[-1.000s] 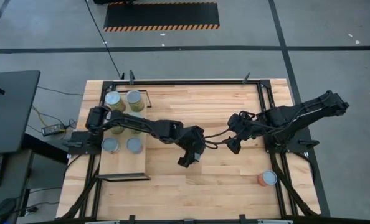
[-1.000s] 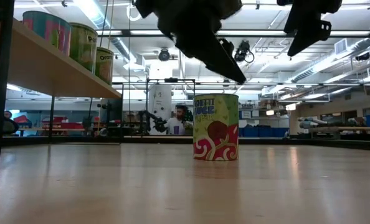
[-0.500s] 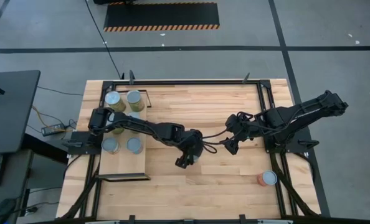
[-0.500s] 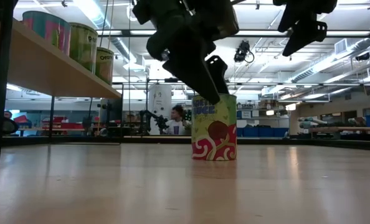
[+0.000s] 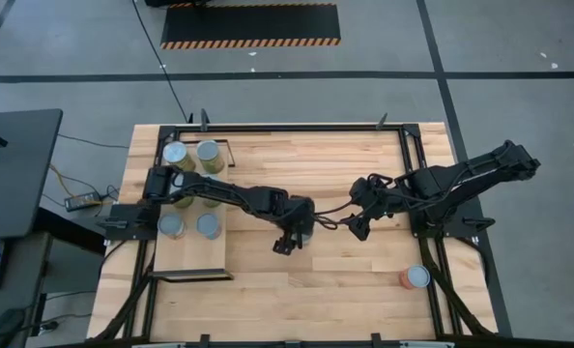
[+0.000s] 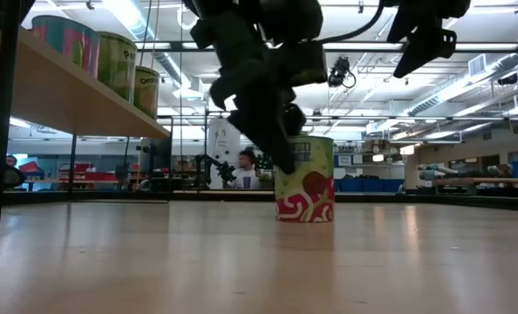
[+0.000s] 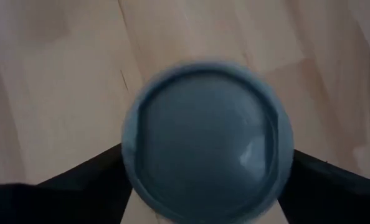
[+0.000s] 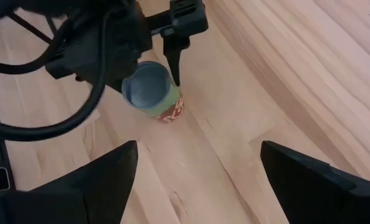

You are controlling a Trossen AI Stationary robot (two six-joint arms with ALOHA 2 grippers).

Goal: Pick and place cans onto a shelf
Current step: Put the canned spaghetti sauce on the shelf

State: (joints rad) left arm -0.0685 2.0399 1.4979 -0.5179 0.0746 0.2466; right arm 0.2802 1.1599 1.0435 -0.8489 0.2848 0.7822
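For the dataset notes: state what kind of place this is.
Probably a robotics lab or workshop hall: hazard-striped floor mat, taped concrete floor, ceiling strip lights, blue storage bins and a person at benches beyond the wooden table.

There are eight cans (image 5: 207, 151) visible in total. Six stand on the one shelf (image 5: 192, 257); two stand on the table (image 5: 345, 290).

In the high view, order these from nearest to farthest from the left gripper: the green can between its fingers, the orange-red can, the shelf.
1. Green can, between the left gripper fingers, mid-table.
2. Shelf, at the table's left.
3. Orange-red can, right front corner.
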